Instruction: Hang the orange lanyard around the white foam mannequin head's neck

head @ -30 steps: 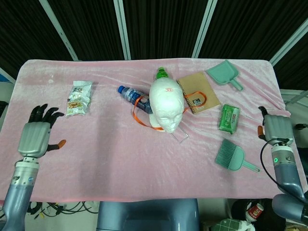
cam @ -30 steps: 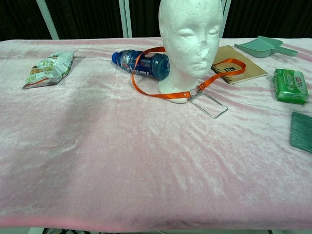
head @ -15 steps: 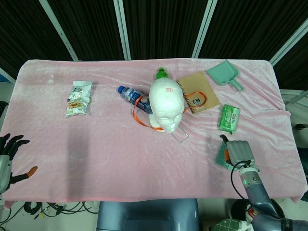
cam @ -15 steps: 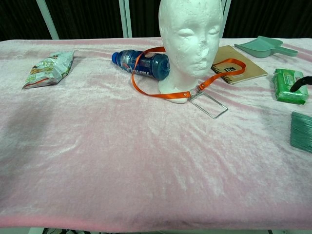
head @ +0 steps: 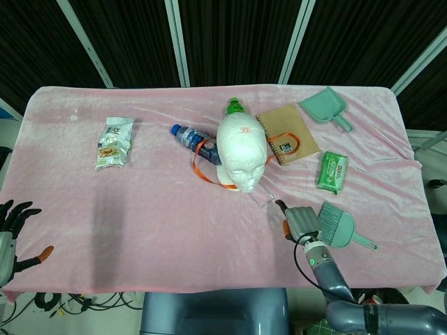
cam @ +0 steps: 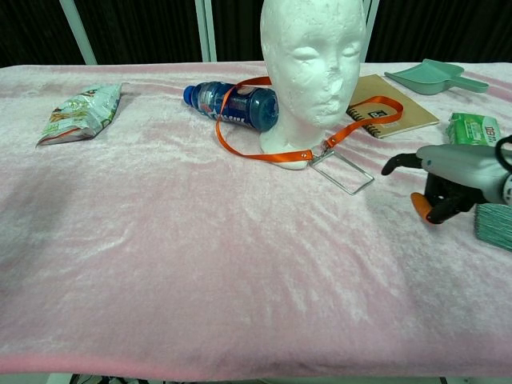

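Note:
The white foam mannequin head (head: 241, 152) (cam: 314, 68) stands upright at the table's middle. The orange lanyard (head: 201, 166) (cam: 264, 154) loops around its neck base, one side draped over the blue bottle, the other over the notebook. Its clear badge holder (head: 262, 197) (cam: 342, 173) lies flat in front of the head. My right hand (head: 300, 222) (cam: 450, 174) hovers low, right of the badge holder, palm down, fingers apart, holding nothing. My left hand (head: 8, 234) is at the lower left above the table's front left corner, fingers spread and empty; the chest view does not show it.
A blue bottle (cam: 232, 105) lies left of the head, with a green-capped bottle (head: 235, 107) behind it. A brown notebook (head: 288, 134), teal dustpan (head: 325, 107), green wipes pack (head: 332, 172) and teal brush (head: 339, 227) fill the right side. A snack bag (head: 114, 142) lies at the left.
My right hand has swept from the table's right edge leftwards to beside the brush, near the badge holder. My left hand has moved back and left, still above the front left corner.

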Action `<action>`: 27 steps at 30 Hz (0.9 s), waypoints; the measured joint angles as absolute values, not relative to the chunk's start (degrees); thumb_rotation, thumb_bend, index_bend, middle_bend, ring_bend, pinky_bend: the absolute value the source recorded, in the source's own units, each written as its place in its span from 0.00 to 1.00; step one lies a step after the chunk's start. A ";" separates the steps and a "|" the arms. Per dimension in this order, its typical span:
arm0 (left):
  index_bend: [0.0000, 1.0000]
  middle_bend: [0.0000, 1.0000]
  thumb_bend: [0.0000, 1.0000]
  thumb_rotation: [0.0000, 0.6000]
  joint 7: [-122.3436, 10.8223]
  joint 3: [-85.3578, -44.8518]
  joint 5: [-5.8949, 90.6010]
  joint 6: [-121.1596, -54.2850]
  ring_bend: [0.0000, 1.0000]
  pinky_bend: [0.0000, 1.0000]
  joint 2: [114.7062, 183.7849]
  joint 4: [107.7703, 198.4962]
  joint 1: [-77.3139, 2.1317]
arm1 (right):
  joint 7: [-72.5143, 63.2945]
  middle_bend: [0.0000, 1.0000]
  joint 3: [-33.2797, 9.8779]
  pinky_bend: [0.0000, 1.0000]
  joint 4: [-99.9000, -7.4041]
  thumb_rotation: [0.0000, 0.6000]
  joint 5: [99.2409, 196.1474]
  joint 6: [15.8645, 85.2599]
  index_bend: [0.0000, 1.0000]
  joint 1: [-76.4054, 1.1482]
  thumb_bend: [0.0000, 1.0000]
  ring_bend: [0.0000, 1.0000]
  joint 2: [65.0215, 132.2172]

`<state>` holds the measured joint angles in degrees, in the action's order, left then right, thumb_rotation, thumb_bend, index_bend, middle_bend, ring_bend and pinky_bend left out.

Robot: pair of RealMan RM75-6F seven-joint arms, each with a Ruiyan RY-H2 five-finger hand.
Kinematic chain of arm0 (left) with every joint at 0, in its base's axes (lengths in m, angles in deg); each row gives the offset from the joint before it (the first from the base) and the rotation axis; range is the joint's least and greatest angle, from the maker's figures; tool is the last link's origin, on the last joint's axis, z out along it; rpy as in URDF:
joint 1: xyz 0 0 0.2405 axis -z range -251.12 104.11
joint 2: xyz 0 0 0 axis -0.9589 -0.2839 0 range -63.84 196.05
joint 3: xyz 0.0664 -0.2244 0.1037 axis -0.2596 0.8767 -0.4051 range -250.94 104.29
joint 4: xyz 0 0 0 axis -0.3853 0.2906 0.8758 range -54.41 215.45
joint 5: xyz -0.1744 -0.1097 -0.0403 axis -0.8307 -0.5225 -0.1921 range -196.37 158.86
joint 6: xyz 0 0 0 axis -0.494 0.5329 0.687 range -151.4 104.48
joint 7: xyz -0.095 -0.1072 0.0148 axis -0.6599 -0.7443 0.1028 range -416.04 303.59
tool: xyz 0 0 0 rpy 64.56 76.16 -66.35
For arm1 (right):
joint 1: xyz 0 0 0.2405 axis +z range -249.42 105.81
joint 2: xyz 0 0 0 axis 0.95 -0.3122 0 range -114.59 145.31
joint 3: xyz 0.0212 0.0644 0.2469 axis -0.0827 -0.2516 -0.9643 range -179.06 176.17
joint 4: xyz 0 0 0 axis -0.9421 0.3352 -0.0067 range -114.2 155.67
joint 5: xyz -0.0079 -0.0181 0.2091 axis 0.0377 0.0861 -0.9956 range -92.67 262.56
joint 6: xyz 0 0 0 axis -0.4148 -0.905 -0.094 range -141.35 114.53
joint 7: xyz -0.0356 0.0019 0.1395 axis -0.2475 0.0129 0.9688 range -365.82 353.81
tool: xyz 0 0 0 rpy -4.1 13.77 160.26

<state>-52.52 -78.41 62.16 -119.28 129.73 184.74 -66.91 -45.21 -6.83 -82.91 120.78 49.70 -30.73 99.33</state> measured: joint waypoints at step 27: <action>0.26 0.16 0.15 1.00 -51.37 -74.67 61.11 -116.80 0.00 0.02 130.68 184.54 -68.75 | -48.25 0.99 -8.69 0.93 -77.77 1.00 113.26 49.61 0.31 -26.52 0.67 1.00 106.20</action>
